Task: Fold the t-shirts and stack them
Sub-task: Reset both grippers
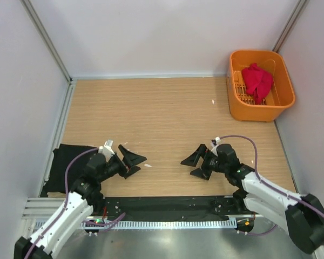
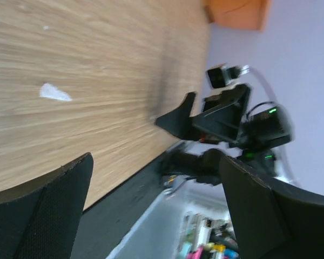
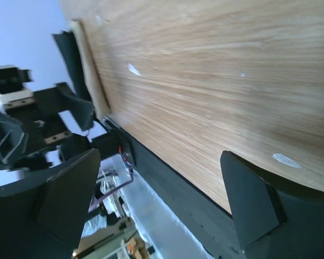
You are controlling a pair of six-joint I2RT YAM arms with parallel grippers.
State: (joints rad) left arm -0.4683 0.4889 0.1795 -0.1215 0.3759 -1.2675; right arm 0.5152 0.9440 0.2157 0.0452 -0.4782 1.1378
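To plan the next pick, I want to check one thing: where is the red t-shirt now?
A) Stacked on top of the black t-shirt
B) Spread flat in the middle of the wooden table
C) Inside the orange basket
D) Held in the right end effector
C: the red t-shirt lies crumpled inside the orange basket at the far right of the top view.

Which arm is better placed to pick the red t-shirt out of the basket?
Right, probably. The red t-shirt lies in the orange basket at the far right, on that arm's side, and the right gripper is open and empty. The left gripper sits nearer the black t-shirt.
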